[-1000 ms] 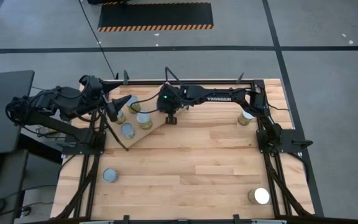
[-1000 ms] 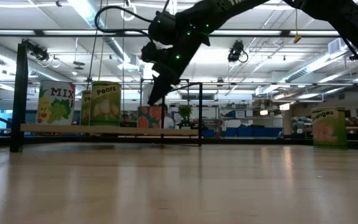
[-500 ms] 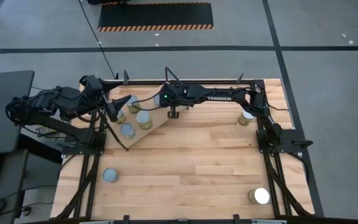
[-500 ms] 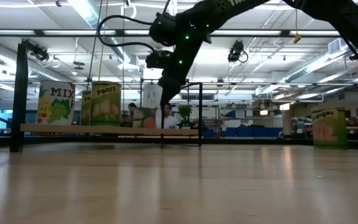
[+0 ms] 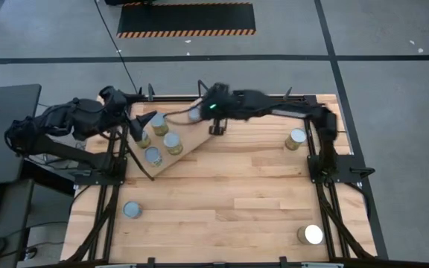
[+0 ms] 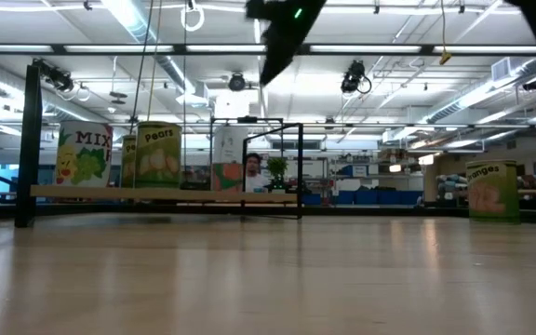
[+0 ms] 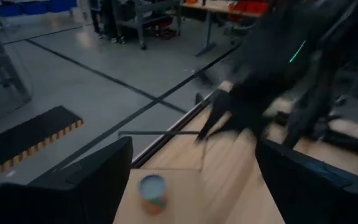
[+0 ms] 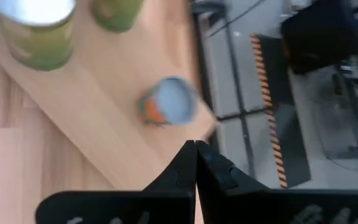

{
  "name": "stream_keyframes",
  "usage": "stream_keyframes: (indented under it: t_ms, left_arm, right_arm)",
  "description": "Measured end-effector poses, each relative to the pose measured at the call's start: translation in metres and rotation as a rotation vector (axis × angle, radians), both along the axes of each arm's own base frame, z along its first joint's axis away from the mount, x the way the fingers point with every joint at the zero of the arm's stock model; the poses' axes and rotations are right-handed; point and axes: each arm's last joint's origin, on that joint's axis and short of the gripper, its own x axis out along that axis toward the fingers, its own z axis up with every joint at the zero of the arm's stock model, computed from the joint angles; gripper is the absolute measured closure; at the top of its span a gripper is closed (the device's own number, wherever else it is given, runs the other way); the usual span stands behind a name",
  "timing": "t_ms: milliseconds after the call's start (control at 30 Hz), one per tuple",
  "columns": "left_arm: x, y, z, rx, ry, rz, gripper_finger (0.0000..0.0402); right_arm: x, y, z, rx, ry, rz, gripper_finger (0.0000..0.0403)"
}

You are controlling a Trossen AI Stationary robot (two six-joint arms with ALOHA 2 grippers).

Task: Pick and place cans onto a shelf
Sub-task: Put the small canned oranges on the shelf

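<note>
Right tool [image 5: 216, 131] pressed together, empty, raised above the shelf's [image 5: 188, 145] far right end beside an orange-labelled can [image 8: 169, 109]. Left tool [image 5: 137, 138] spread apart, empty, over the shelf's left cans [image 5: 173, 144]. Other cans [image 5: 296, 139] sit scattered on the surface [image 5: 244, 201].

Cans: eight total. Five on shelf [image 5: 188, 143]: [image 5: 159, 123], [image 5: 173, 143], [image 5: 153, 155], [image 5: 144, 138], [image 5: 194, 114]. Three on desk [image 5: 237, 201]: [image 5: 132, 210], [image 5: 296, 138], [image 5: 311, 235]. Shelf: one. Robot arms: two.
</note>
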Motion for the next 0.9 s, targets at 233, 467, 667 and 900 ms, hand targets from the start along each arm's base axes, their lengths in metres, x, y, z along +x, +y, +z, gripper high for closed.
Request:
stream_keyframes:
  t_ms: [233, 467, 667, 900]
  left_arm:
    - [0.029, 0.033, -0.017, -0.050, 0.159, 0.015, 0.0056]
    - [0.097, 0.086, -0.063, -0.185, 0.348, 0.083, 0.0064]
    - [0.155, 0.128, -0.122, -0.383, 0.378, 0.151, 0.0166]
    - [0.185, 0.167, -0.193, -0.604, 0.447, 0.237, 0.0368]
  right_arm:
    - [-0.092, 0.017, 0.102, 0.026, -0.291, -0.110, 0.0397]
    - [-0.168, 0.032, 0.153, 0.133, -0.557, -0.215, 0.0398]
    - [-0.198, 0.039, 0.164, 0.169, -0.605, -0.244, 0.0398]
    - [-0.202, 0.038, 0.162, 0.138, -0.559, -0.222, 0.0394]
